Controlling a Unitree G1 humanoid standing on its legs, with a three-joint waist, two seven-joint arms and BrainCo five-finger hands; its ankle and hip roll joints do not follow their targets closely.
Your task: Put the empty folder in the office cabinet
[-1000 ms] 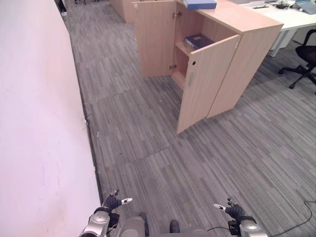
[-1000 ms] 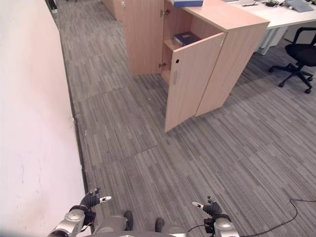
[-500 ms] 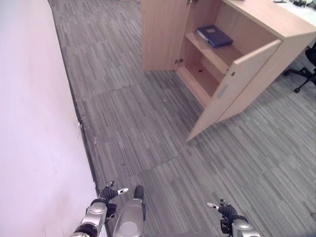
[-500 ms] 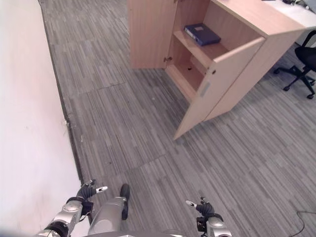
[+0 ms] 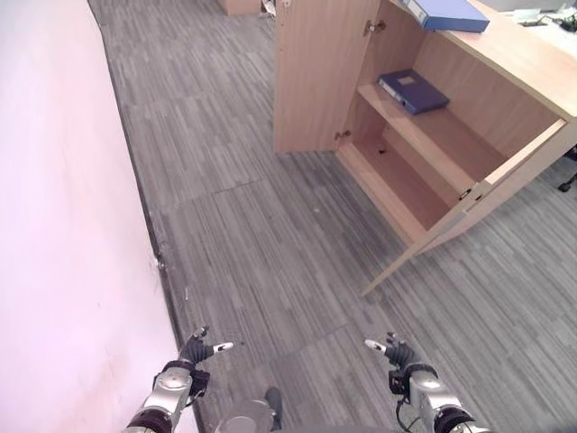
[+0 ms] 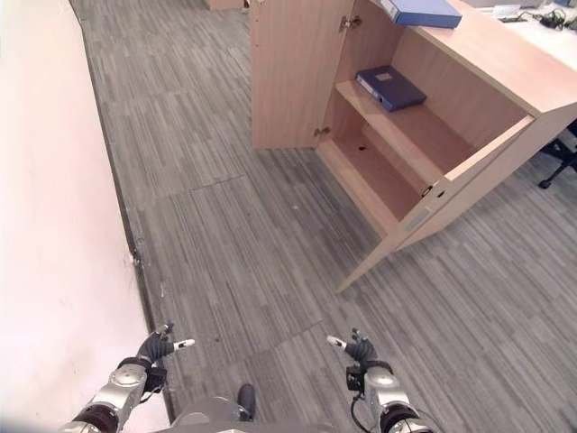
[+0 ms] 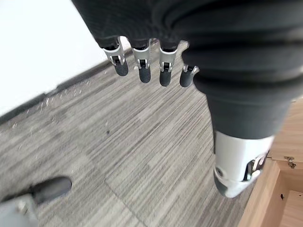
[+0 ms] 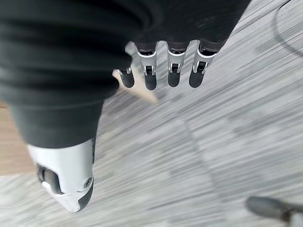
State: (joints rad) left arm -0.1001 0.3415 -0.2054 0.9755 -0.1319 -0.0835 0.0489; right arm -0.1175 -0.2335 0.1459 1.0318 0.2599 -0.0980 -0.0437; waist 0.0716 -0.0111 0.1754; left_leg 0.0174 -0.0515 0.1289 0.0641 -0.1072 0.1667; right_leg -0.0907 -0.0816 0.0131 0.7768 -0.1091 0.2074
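The whole view has swung in the last second, which is the camera moving rather than the furniture; the cabinet (image 5: 424,135) now shows its open side more squarely, so both shelves can be seen into, where a second ago the right door (image 5: 469,212) hid most of the interior; that door now appears nearly edge-on, and the left door (image 5: 315,72) stands wide open beside it; one dark blue folder (image 5: 412,91) lies flat on the upper shelf (image 5: 433,135), and a second, lighter blue folder (image 5: 446,13) lies on the cabinet top (image 5: 532,63), partly over its front edge; the bottom shelf (image 5: 397,180) is bare; the left hand (image 5: 191,352) hangs low near the white wall (image 5: 63,225) and the right hand (image 5: 399,354) low on the other side, both over grey carpet (image 5: 270,234), well apart from the cabinet; each wrist view shows fingers (image 7: 142,71) straight and relaxed, thumb apart, holding nothing, the right fingers (image 8: 170,75) the same; I judge that the robot is turning to face the cabinet; which folder is the empty one I cannot tell, so either the one on the shelf is already placed, or the one on top remains to be fetched.
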